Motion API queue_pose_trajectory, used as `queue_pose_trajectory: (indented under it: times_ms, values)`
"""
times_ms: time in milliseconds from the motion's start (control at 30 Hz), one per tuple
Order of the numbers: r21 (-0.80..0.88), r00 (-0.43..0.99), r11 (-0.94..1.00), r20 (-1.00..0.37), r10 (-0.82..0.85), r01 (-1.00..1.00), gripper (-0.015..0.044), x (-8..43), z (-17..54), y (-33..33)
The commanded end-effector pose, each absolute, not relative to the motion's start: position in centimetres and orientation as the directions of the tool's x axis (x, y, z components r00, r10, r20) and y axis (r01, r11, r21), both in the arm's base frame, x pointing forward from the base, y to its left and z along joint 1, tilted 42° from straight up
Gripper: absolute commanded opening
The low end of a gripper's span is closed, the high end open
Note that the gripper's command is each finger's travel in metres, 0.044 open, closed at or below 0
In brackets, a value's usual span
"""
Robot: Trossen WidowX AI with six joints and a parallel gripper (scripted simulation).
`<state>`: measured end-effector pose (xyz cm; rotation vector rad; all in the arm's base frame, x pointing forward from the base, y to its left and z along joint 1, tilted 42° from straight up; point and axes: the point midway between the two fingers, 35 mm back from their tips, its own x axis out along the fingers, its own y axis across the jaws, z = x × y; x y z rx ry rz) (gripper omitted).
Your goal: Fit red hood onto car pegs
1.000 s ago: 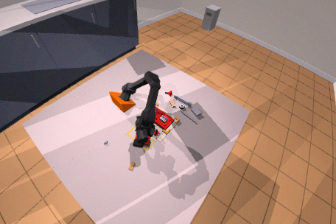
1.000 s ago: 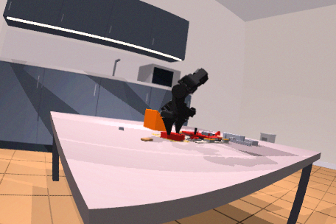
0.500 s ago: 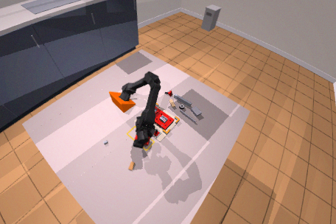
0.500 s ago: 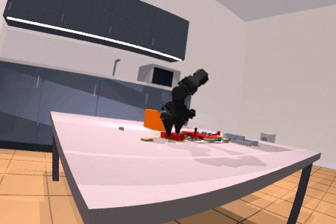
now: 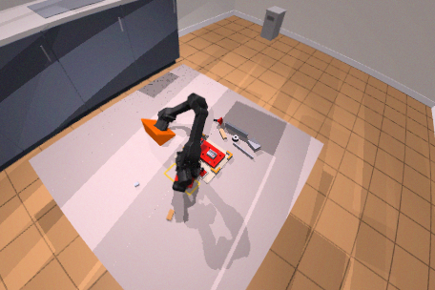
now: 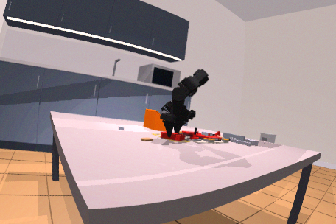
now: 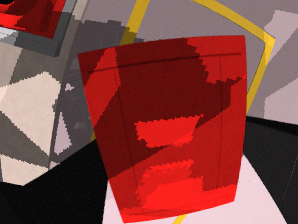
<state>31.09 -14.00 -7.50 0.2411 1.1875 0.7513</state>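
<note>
The red hood (image 5: 192,183) (image 6: 177,137) (image 7: 170,100) lies roof up on the table, across the yellow outline (image 7: 257,86). My gripper (image 5: 184,182) (image 6: 173,134) (image 7: 172,135) is down at the hood and partly closed, one finger against each long side. It looks shut on the hood, though the roof edges hide the fingertips in the wrist view. The red chassis (image 5: 217,159) (image 7: 47,17) sits in its jig beside the hood, with the grey engine block (image 5: 212,154) on its deck. The arm hides part of the chassis. The pegs are too small to make out clearly.
An orange block (image 5: 158,134) (image 6: 152,119) stands behind the arm. A small wooden block (image 5: 170,215) (image 6: 147,139) lies near the hood. Grey bars (image 5: 236,129) and a small black-and-white round part (image 5: 235,138) lie beyond the jig. A small pale piece (image 5: 136,184) lies to the left.
</note>
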Motion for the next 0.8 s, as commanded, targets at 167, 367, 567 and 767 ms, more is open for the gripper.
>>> queue_pose_trajectory:
  times_ms: [167,367,567,767]
  values:
    - [0.544,0.168,0.738,-0.747,0.643,-0.400,0.0268,31.1,-7.5,-14.0]
    - [0.544,0.168,0.738,-0.748,0.642,-0.400,0.0111,30.9,-6.9,-14.5]
    - [0.544,0.168,0.738,-0.748,0.642,-0.400,0.0000,30.7,-5.9,-15.4]
    - [0.543,0.168,0.738,-0.749,0.641,-0.399,0.0000,30.3,-4.3,-16.8]
